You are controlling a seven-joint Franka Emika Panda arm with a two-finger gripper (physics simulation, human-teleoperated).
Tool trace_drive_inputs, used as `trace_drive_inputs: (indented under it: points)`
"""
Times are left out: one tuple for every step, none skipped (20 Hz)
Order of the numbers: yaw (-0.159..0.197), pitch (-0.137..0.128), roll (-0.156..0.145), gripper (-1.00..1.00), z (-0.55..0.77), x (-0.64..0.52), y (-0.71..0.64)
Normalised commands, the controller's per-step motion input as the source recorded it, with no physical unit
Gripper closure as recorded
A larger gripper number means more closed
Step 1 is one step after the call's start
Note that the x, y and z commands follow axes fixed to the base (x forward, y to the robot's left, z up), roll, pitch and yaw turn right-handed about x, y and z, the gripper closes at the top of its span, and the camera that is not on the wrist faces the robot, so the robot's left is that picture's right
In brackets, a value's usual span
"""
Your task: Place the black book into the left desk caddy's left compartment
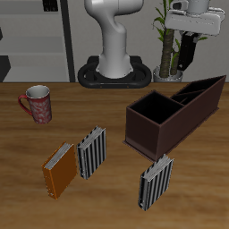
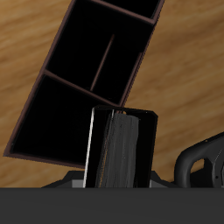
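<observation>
On wooden table [image 1: 107, 192]: one caddy [image 1: 175, 110], two striped books [image 1: 91, 152], perhaps.

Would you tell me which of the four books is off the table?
The black book, held in the gripper above the left desk caddy; the orange book and both striped ones rest on the table.

Your black book [image 1: 187, 51] hangs upright at the upper right of the exterior frame, above the table. The left desk caddy [image 1: 143, 134], maroon-brown with black divided interior, lies diagonally below it at right of centre.
</observation>
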Motion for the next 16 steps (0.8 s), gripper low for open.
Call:
trace_drive_inputs:
  points:
    - [0.009, -0.03, 0.034, 1.0, 0.07, 0.02, 0.14]
    - [0.023, -0.066, 0.02, 1.0, 0.15, 0.21, 0.29]
    - [-0.031, 0.02, -0.001, 1.0, 0.06, 0.11, 0.21]
    - [0.012, -0.019, 0.033, 1.0, 0.05, 0.0, 0.1]
    - [0.023, -0.053, 0.042, 1.0, 0.06, 0.17, 0.18]
    - [-0.048, 0.03, -0.059, 1.0, 0.0, 0.23, 0.1]
    - [0.0, 0.0, 0.0, 1.0, -0.02, -0.1, -0.03]
    - [0.033, -0.014, 0.045, 1.0, -0.01, 0.58, 0.31]
    - [-0.012, 0.04, -0.004, 1.0, -0.03, 0.23, 0.06]
    - [-0.001, -0.028, 0.008, 1.0, 0.06, 0.21, 0.02]
    - [0.0, 0.0, 0.0, 1.0, 0.03, -0.12, -0.02]
    - [-0.035, 0.061, -0.096, 1.0, -0.08, 0.76, -0.04]
    - [0.0, 0.0, 0.0, 1.0, 0.01, -0.09, 0.0]
    - [0.008, 0.028, -0.004, 1.0, -0.05, 0.22, 0.03]
    - [0.021, 0.039, 0.004, 1.0, -0.09, 0.43, 0.07]
    - [0.007, 0.082, 0.059, 1.0, -0.11, 0.32, 0.14]
